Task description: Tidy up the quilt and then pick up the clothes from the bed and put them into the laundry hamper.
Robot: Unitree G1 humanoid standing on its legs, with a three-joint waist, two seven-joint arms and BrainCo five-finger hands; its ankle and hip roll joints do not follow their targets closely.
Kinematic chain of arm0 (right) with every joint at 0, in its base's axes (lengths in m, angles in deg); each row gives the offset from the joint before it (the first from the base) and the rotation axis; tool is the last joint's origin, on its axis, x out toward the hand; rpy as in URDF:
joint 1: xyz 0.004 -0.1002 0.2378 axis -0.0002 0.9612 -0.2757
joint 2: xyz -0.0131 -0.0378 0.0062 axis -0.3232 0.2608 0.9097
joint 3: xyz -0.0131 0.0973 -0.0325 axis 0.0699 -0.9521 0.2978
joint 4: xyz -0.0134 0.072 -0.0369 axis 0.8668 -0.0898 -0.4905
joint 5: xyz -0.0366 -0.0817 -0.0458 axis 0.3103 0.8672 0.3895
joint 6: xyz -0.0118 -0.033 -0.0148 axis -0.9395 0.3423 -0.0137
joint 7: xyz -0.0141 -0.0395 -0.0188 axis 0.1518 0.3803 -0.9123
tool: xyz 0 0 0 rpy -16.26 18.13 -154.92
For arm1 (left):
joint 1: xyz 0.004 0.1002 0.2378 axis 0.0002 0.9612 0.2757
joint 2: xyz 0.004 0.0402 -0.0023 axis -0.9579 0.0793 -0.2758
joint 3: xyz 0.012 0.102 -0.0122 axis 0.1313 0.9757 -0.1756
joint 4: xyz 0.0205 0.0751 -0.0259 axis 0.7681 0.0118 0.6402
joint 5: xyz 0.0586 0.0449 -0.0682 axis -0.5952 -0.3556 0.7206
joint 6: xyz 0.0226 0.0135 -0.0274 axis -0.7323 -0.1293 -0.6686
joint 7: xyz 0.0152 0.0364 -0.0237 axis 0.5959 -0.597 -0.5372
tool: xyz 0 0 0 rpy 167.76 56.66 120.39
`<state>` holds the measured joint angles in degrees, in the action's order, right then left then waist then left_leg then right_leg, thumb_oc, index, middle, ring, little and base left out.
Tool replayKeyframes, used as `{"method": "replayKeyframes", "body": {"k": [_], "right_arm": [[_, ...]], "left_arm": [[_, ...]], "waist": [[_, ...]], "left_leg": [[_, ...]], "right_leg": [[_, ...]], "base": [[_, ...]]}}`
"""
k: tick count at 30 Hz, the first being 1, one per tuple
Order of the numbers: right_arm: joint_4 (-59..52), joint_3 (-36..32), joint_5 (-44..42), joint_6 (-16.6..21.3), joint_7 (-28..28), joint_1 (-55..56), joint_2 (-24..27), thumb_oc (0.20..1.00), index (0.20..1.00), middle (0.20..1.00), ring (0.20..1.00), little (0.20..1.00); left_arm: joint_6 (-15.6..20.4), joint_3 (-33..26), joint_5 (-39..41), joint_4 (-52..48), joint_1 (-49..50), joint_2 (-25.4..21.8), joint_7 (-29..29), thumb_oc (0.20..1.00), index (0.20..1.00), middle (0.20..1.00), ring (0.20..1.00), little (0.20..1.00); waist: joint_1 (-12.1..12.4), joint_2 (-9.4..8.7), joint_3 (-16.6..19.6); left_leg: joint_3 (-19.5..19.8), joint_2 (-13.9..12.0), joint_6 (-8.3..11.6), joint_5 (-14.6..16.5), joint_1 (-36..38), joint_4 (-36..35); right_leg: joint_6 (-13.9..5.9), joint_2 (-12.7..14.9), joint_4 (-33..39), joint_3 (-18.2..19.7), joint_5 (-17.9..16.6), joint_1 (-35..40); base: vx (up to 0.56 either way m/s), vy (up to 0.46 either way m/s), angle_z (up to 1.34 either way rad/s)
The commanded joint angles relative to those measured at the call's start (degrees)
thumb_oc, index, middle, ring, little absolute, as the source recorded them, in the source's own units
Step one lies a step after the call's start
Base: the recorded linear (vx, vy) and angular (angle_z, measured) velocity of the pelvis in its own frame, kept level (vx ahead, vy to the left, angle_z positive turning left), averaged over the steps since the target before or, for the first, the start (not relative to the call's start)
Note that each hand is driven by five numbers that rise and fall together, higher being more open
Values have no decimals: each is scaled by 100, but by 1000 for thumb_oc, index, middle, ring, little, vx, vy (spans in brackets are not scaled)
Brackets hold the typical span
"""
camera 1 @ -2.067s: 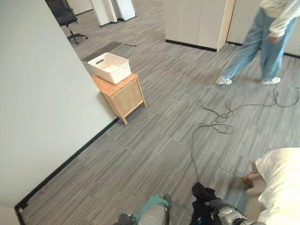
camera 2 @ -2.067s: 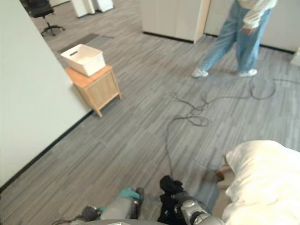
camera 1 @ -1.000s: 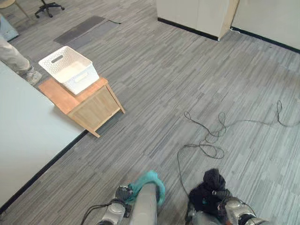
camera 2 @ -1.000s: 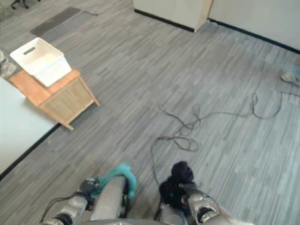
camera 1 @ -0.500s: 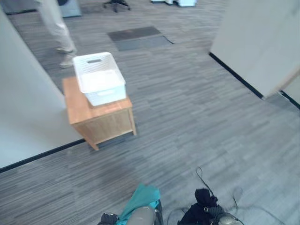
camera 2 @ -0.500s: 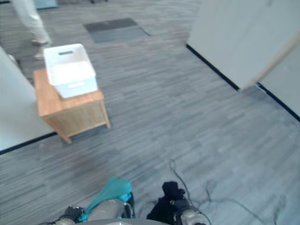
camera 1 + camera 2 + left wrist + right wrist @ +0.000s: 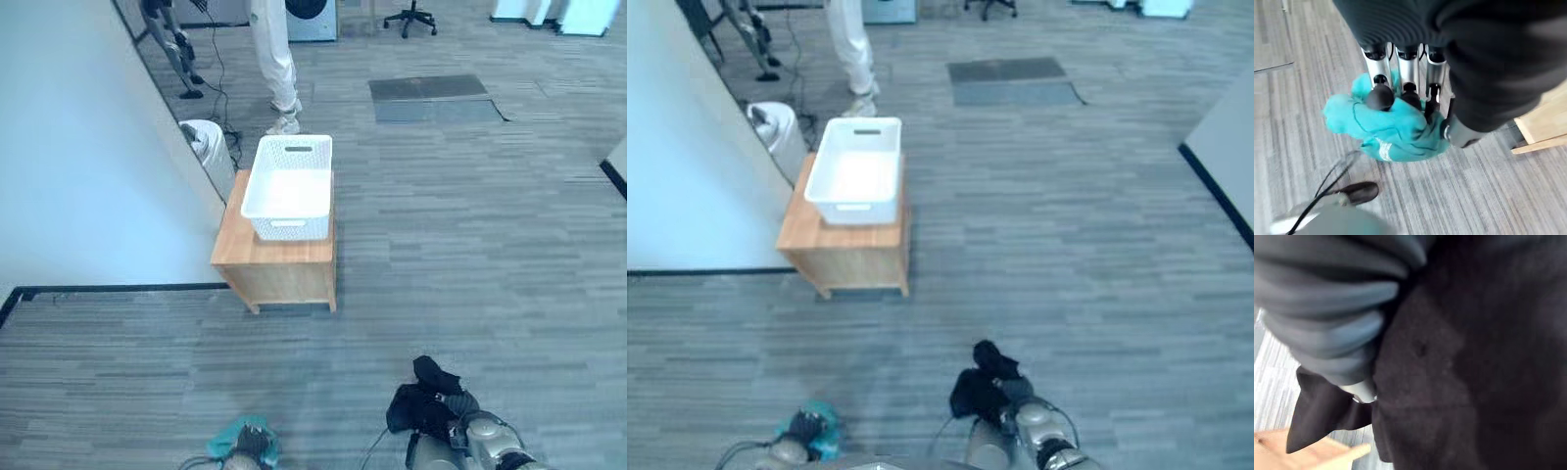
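Currently the step in hand is judged to be the carry toward the white laundry hamper (image 7: 288, 187), which stands on a small wooden cabinet (image 7: 279, 264) against the wall, well ahead of both arms. To do it well, close the remaining floor before releasing anything, bring each load above the hamper's open rim, and release one robot hand at a time so that no cloth drapes over the edge.

Left to right:

1. The left robot hand (image 7: 1410, 83) sits low at the near left edge of the head views. Its fingers (image 7: 1380, 93) are curled into a bunched teal garment (image 7: 1391, 127), with dark tips pressed into the cloth. The grip looks secure, though a fold hangs below it.

2. The hamper appears empty, its handle slot facing away. A person's legs (image 7: 274, 54) stand just behind it beside a white bin (image 7: 208, 147); keep the approach clear of them.

3. The right robot hand (image 7: 470, 431) is held low at the near right, carrying a black garment (image 7: 421, 401) that covers it. In its wrist view the dark cloth (image 7: 1474, 372) hides the fingers, so their closure cannot be told.
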<state>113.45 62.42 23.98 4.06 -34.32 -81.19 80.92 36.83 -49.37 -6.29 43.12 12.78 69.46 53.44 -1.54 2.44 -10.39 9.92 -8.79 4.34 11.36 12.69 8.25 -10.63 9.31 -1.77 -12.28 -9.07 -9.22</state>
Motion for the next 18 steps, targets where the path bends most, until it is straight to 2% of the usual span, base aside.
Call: {"method": "replayKeyframes", "body": {"k": [1, 2, 3, 4, 5, 7, 8, 9, 10, 11, 12, 14, 15, 16, 17, 18], "right_arm": [[-96, 388, 117, 11, -225, 300, -147, 200, 200, 200, 200, 200], [-95, 389, 117, 11, -225, 298, -151, 200, 200, 200, 200, 200], [-135, 497, 154, -39, -333, 222, -110, 200, 200, 200, 200, 200], [-135, 496, 154, -39, -333, 219, -111, 200, 200, 200, 200, 200], [-46, 658, 280, -72, -399, 138, -131, 200, 200, 200, 200, 200], [-43, 753, 256, -64, -400, 80, -167, 200, 200, 200, 200, 200], [-42, 753, 255, -64, -400, 80, -168, 200, 200, 200, 200, 200], [-75, 755, 181, 1, -375, 45, -182, 200, 200, 200, 200, 200], [-74, 755, 181, 1, -376, 44, -183, 200, 200, 200, 200, 200], [-144, 677, 124, 92, -306, 10, -199, 200, 200, 200, 200, 200], [-162, 649, 130, 113, -257, 18, -211, 200, 200, 200, 200, 200], [-163, 655, 132, 115, -253, 25, -214, 200, 200, 200, 200, 200], [-294, 757, 249, 134, -276, -12, -410, 200, 200, 200, 200, 200], [-308, 711, 260, 133, -272, -51, -436, 200, 200, 200, 200, 200], [-336, 687, 284, 122, -293, -18, -461, 200, 200, 200, 200, 200], [-344, 663, 291, 135, -282, -9, -480, 200, 200, 200, 200, 200]], "left_arm": [[129, -149, -75, -276, 24, -208, 1, 200, 200, 200, 200, 200], [129, -150, -75, -277, 24, -212, 1, 200, 200, 200, 200, 200], [140, -253, 126, -455, -22, -237, -30, 200, 200, 200, 200, 200], [138, -254, 127, -457, -24, -239, -31, 200, 200, 200, 200, 200], [198, -225, 138, -542, -42, -193, 29, 200, 200, 200, 200, 200], [181, -263, 252, -627, -94, -145, 67, 200, 200, 200, 200, 200], [181, -263, 252, -628, -94, -147, 67, 200, 200, 200, 200, 200], [147, -220, 169, -645, -91, -103, 87, 200, 200, 200, 200, 200], [147, -221, 169, -645, -92, -104, 87, 200, 200, 200, 200, 200], [103, -217, 119, -636, -77, -122, 109, 200, 200, 200, 200, 200], [72, -237, 95, -627, -68, -149, 89, 200, 200, 200, 200, 200], [69, -241, 92, -630, -60, -152, 86, 200, 200, 200, 200, 200], [5, -405, 186, -529, -36, -184, 95, 200, 200, 200, 200, 200], [3, -430, 177, -512, -26, -202, 117, 200, 200, 200, 200, 200], [2, -459, 172, -500, 11, -205, 134, 200, 200, 200, 200, 200], [3, -494, 197, -480, 50, -233, 165, 200, 200, 200, 200, 200]], "waist": [[151, -95, -299], [136, -114, -283], [395, -271, -459], [380, -267, -450], [566, -345, -502], [753, -322, -496], [749, -343, -486], [812, -293, -362], [808, -307, -354], [707, -224, -226], [647, -226, -199], [653, -239, -210], [659, -355, -63], [613, -352, -68], [551, -391, -66], [474, -360, -79]], "left_leg": [[-585, 439, -108, -796, -857, 2714], [-573, 460, -111, -811, -883, 2711], [-943, 321, -290, -994, -1598, 3938], [-924, 320, -290, -990, -1630, 3962], [-1232, 336, -303, -751, -2080, 3851], [-1565, 431, -315, -540, -2481, 2884], [-1572, 453, -319, -565, -2479, 2849], [-2094, 446, -375, -646, -2476, 1339], [-2098, 465, -378, -676, -2468, 1294], [-3088, 247, -242, -971, -2362, 349], [-3584, 185, -230, -1090, -2261, 98], [-3600, 211, -226, -1094, -2209, 49], [-3484, 581, -545, -896, -1672, -556], [-3446, 632, -609, -848, -1528, -655], [-3375, 731, -733, -764, -1421, -694], [-3309, 737, -778, -739, -1257, -870]], "right_leg": [[390, 85, 170, 26, 699, 559], [387, 108, 171, 17, 695, 542], [694, -10, 365, -64, 870, 1124], [695, -14, 367, -80, 866, 1114], [710, -49, 590, -227, 1060, 1482], [673, -175, 677, -323, 1309, 1805], [669, -153, 677, -325, 1307, 1793], [591, -292, 677, -477, 1548, 1988], [589, -277, 677, -480, 1545, 1977], [577, -583, 677, -680, 1829, 2244], [580, -680, 670, -785, 1863, 2369], [572, -662, 668, -773, 1875, 2393], [273, -590, -643, -1095, 1769, 2192], [21, -423, -1304, -1203, 1645, 1968], [-291, -213, -1842, -1155, 1311, 1774], [-416, -93, -2492, -1028, 1025, 1450]], "base": [[475, -256, 32], [430, -336, -17], [288, -242, -46], [594, -351, -21], [470, -125, 15], [498, -64, 34], [505, 31, 22], [330, 24, 12], [669, 27, 39], [482, 22, 63], [491, 25, 77], [305, 68, 94], [587, 166, 74], [717, 209, 45], [364, 132, 85], [226, 80, 96]]}}
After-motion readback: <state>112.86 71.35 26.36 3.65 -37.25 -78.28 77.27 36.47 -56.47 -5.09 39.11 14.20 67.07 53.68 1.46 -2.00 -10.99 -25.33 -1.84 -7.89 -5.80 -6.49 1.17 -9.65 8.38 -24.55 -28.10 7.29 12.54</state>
